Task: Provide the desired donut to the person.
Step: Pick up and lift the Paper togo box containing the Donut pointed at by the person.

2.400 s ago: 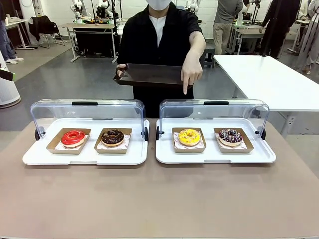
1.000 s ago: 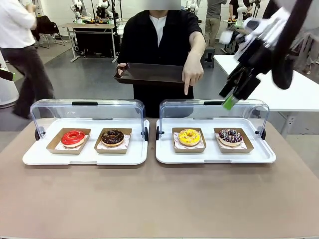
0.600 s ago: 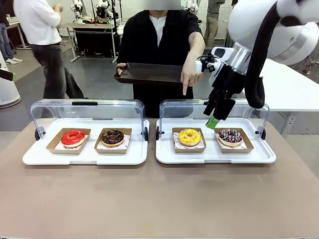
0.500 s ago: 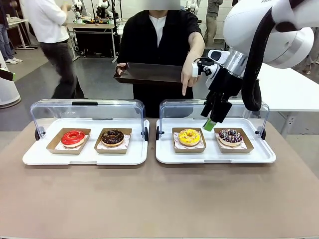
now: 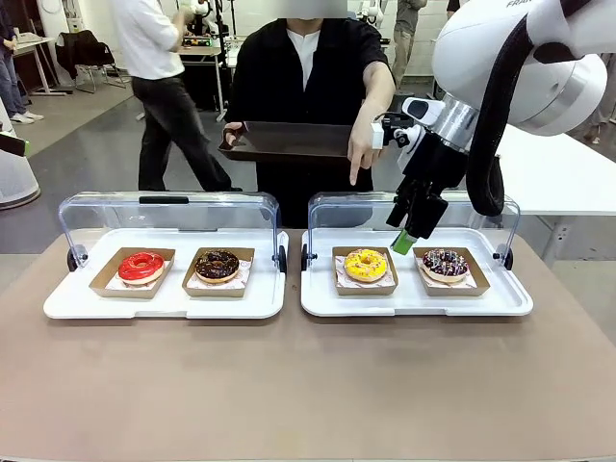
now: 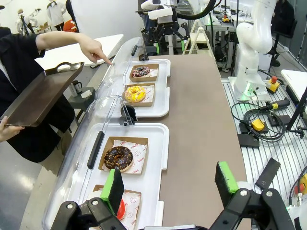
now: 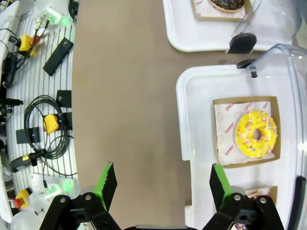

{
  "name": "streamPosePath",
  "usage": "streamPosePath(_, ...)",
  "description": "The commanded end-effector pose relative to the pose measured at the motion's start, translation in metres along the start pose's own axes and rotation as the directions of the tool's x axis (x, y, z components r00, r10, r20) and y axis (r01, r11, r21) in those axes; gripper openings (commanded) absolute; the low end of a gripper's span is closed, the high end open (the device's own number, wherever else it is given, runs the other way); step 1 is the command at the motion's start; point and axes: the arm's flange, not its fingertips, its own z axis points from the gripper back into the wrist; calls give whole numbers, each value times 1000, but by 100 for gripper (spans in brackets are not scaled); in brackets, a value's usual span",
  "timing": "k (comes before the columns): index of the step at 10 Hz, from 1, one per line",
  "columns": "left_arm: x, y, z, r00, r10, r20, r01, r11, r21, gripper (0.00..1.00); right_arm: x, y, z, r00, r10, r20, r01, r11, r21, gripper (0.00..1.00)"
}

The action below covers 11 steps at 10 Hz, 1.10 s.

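Legible text: part of "FRANKA" on the right arm's white shell [image 5: 539,48], cut off at the top right edge of the front view. The paper liner [image 7: 230,132] under the donut carried red print, in part reading "YUMMY".

The yellow donut [image 5: 366,264] had yellow icing, scattered sprinkles and a small centre hole. It sat on the white liner in a brown card tray [image 5: 365,285]. That was the left slot of the right-hand white display tray [image 5: 500,303], right of centre in the front view, with the clear lid [image 5: 414,207] flipped up behind it.

The person [image 5: 308,87] stood top centre. Their pointing hand [image 5: 364,144] had its index finger down, above the lid and over the yellow donut. Their other hand held a dark serving tray [image 5: 289,140] level at chest height.

The right arm came in from the top right with its wrist angled down-left. The right gripper [image 5: 405,237] hung just up and right of the yellow donut, with its claw spread wide and nothing in it. In the right wrist view the donut lay at right middle, outside the finger gap.

The left gripper [image 6: 170,182] was at the bottom of its own view, also spread wide and empty, with the yellow donut far up the frame.
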Motion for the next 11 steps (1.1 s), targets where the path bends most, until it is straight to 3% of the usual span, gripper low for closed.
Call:
streamPosePath(1,3,0,0,1000,-4,16,4,1000,-3,100,2,0,0,1000,-3,-19,3,1000,-6,100)
streamPosePath(3,3,0,0,1000,-4,16,4,1000,-3,100,0,0,0,1000,0,0,0,1000,0,100)
streamPosePath(4,3,0,0,1000,-4,16,4,1000,-3,100,0,-1,-10,993,-62,-101,54,996,-72,100)
streamPosePath(6,3,0,0,1000,-4,16,4,1000,-3,100,5,-7,-27,970,-129,-204,96,982,-165,100)
streamPosePath(11,3,0,0,1000,-4,16,4,1000,-3,100,35,-43,-86,966,-86,-245,63,993,-98,100)
